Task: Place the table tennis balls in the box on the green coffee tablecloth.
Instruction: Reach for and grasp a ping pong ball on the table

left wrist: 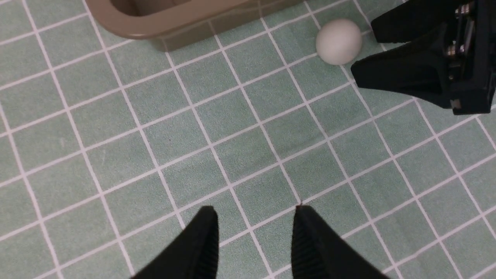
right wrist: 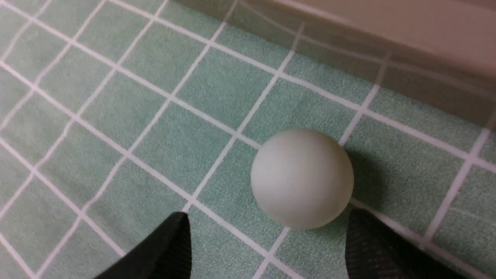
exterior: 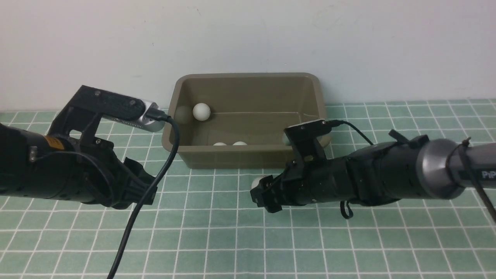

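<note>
Hiding mostly behind the right gripper [exterior: 260, 193] in the front view, one small matte white plastic table tennis ball [right wrist: 302, 178] lies on the teal-green, white-gridded tablecloth [exterior: 217, 240], just in front of the rectangular olive-brown plastic box [exterior: 248, 157]; both wrist views show it whole. Two more balls [exterior: 220, 144] [exterior: 240, 143] show only their tops above the box's near wall, and a fourth [exterior: 201, 111] sits in plain sight near the far left corner, with a dim reflection beside it: four balls, three of them inside the one box. The box stands open side up, its long axis running left to right. The right gripper's jaws stand wide, the ball just ahead of the fingertips and ungripped; whether a finger touches it cannot be told. The left gripper [left wrist: 254, 217] is parted a little and empty
</note>
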`<action>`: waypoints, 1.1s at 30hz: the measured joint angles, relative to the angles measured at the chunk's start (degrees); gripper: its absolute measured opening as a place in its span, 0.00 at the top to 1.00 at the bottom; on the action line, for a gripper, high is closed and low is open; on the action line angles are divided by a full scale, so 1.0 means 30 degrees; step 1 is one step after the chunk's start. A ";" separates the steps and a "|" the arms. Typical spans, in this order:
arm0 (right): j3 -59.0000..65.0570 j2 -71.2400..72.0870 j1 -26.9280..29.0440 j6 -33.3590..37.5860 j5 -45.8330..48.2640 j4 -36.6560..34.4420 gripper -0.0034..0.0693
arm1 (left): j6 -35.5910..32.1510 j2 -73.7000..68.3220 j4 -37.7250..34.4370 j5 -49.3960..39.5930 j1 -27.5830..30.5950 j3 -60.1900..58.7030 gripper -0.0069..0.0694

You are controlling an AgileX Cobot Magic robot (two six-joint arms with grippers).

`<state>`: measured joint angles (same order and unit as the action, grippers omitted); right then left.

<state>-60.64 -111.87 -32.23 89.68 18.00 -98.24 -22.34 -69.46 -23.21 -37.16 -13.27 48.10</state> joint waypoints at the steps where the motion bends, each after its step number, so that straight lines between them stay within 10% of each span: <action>1: -0.0089 -0.0238 0.0000 0.0566 0.0089 -0.0195 0.29 | 0.0000 0.0000 0.0000 0.0000 0.0000 0.0000 0.59; 15: -0.1478 -0.1461 0.0000 0.1160 -0.0119 -0.0409 0.29 | -0.0021 0.0000 0.0000 -0.0019 0.0000 0.0000 0.59; 24: -0.1478 -0.1461 0.0000 0.1505 -0.0286 -0.0409 0.53 | -0.0060 0.0000 0.0000 -0.0002 0.0000 0.0000 0.59; 33: -0.0526 0.0885 0.0000 0.1158 -0.0516 0.1324 0.52 | -0.0118 0.0000 0.0000 0.0015 0.0000 0.0000 0.59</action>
<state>-62.22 -109.22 -32.23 93.15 16.45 -94.27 -22.70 -69.46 -23.21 -37.12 -13.27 48.10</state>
